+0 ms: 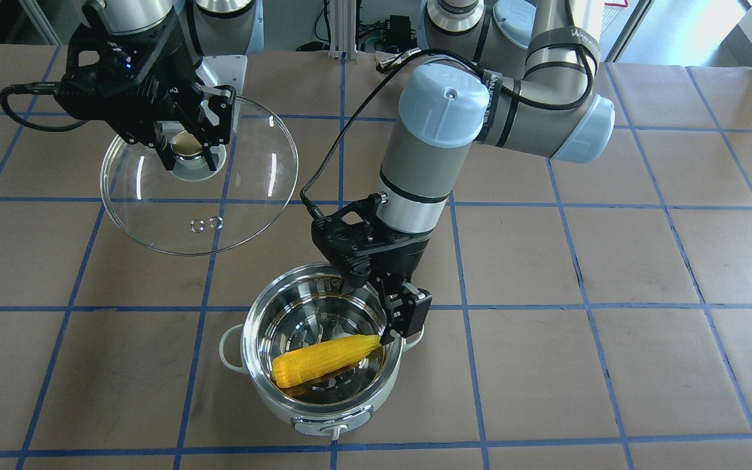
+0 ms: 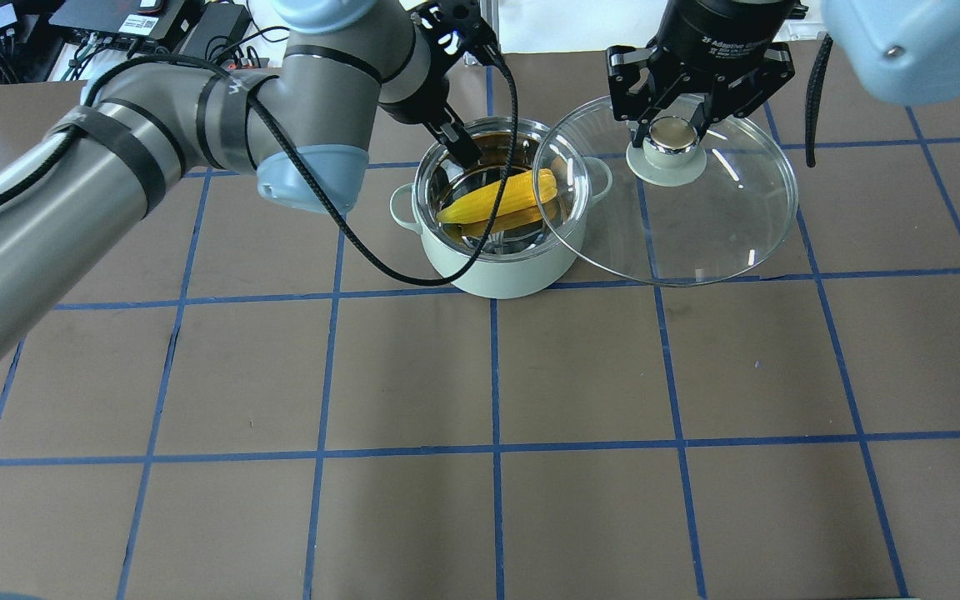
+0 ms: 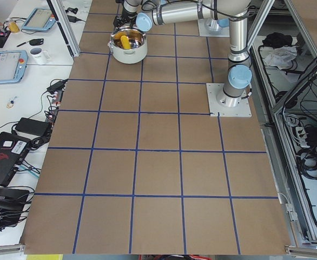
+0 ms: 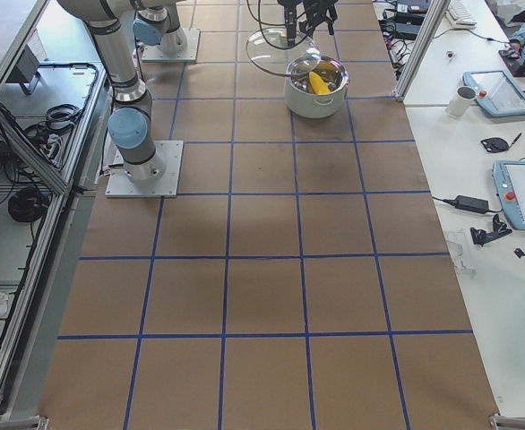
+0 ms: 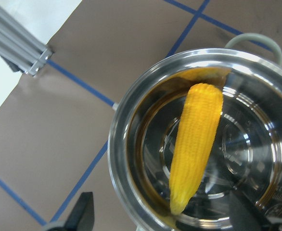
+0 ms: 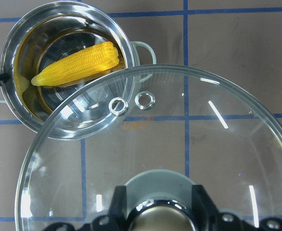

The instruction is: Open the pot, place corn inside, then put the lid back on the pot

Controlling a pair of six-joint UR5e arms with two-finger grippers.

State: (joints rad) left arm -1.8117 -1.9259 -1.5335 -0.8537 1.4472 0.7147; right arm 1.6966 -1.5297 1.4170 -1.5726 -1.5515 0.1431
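Pot: the pale green pot (image 2: 503, 271) stands upright and uncovered on the table (image 2: 413, 375). Its steel inside is shiny.
Control knob: the control knob (image 1: 335, 431) sits on the pot's wall, on the side that faces away from the robot.
Corn: the yellow corn (image 1: 324, 359) lies inside the pot, slanted across the bottom. Its pointed end is toward the pot's side where the left gripper is.
Left gripper: the left gripper (image 5: 161, 217) hangs over the pot's rim on the robot's left side. Its jaws are spread wide and they hold nothing. One fingertip is outside the rim and the other is over the pot's inside. The corn's point lies lower, between them, and touches neither.
Right gripper: the right gripper (image 2: 670, 125) is to the pot's right side, and its jaws are pressed on the ball knob (image 6: 160, 219).
Lid: the clear glass lid (image 1: 245, 196) hangs from that knob, in the air, higher than the pot's rim. In the overhead view its edge passes over the pot's right handle.
Vent rings: two small vent rings (image 1: 206, 224) sit in the glass between the ball knob and the lid's edge nearest to the pot.
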